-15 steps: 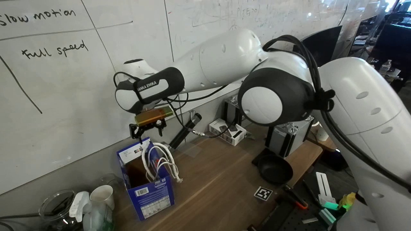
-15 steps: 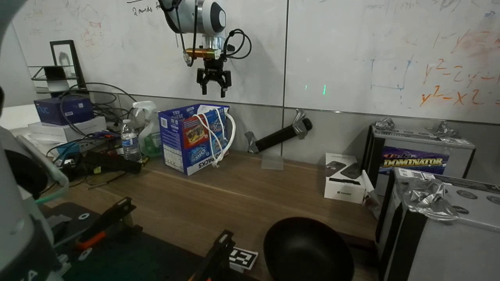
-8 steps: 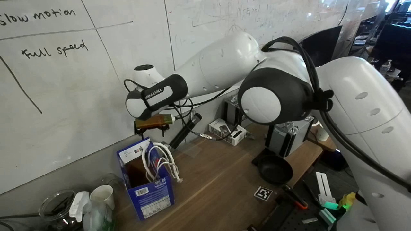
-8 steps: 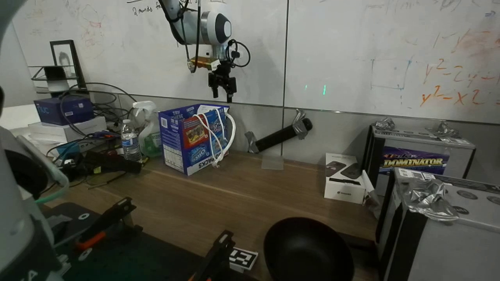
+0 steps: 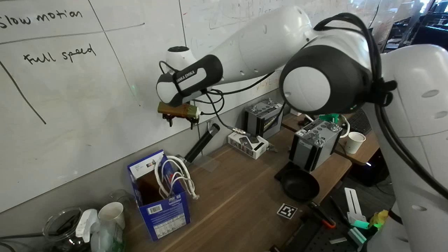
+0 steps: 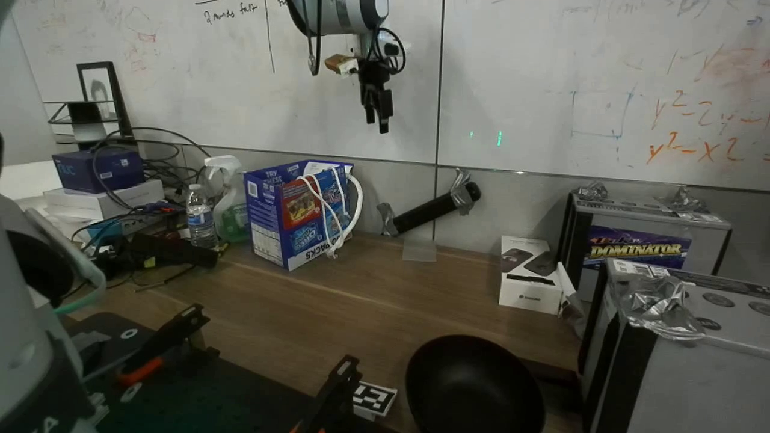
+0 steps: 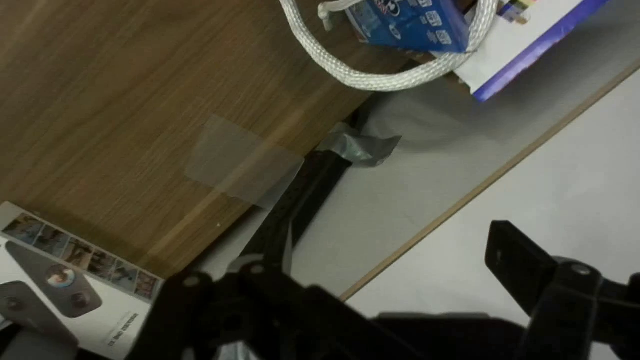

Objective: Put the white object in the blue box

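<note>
Whiteboards [image 5: 87, 101] with handwriting on them cover the upper wall [image 6: 517, 207] behind a brown wooden table [image 5: 231, 199]. Limp white cord [image 7: 385, 82] lies looped over one side of an upright, printed blue box [image 5: 168, 215]: some loops drop inside its mouth, the rest hang outside, down to one loose end (whether that end touches the wood, I cannot tell). Higher, and well apart from both, the gripper [image 5: 181, 125] points downward, its two black fingers [image 7: 520, 265] spread wide with only air between them. In the wrist view, cord and box show along the upper edge. Near the box stand a spray bottle [image 6: 231, 210], a clear water bottle [image 6: 203, 219] and a paper cup [image 5: 113, 214]. Opposite them, past the box, a black bar [image 6: 427, 211] is fixed aslant to the wall with silver tape [image 7: 365, 149]. Farther along sit a white carton [image 6: 529, 294] picturing dark gadgets, two gray cases [image 6: 710, 379], one labelled DOMINATOR, and a round black pan [image 5: 300, 185] near a black-and-white marker card [image 5: 287, 211].
</note>
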Tool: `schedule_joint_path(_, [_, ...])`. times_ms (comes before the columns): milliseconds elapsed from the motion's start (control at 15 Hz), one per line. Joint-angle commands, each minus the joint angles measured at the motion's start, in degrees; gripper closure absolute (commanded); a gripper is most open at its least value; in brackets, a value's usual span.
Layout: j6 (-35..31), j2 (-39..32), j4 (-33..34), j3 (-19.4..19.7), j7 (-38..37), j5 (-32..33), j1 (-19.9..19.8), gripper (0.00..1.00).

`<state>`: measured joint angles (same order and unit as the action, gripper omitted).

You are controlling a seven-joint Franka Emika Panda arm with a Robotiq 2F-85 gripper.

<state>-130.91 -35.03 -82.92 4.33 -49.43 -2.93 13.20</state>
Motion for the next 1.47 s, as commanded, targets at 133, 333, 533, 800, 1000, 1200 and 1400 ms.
schedule_joint_path(133, [2.46,10.04,-11.14,-1.53,-3.5,-4.64,-4.1,0.0])
schedule_joint_path(333, [2.79,11.81,-15.71,-2.48,-5.76,-8.67,-4.98,0.0])
schedule_joint_path(533, [1.77,11.65,-20.03,-3.14,-9.42,-11.4,-4.93,0.0])
schedule_joint_path(800, [-1.73,11.81,-27.74,-6.37,-7.12,-21.2,-6.92,0.0])
schedule_joint_path(1000, [-4.02,11.28,-31.93,-8.35,-4.26,-28.39,-8.46,0.0])
schedule_joint_path(1200, [-6.16,11.9,-35.26,-10.27,1.55,-36.24,-10.46,0.0])
schedule_joint_path(1400, [-8.8,12.28,-37.48,-10.26,8.81,-42.07,-10.95,0.0])
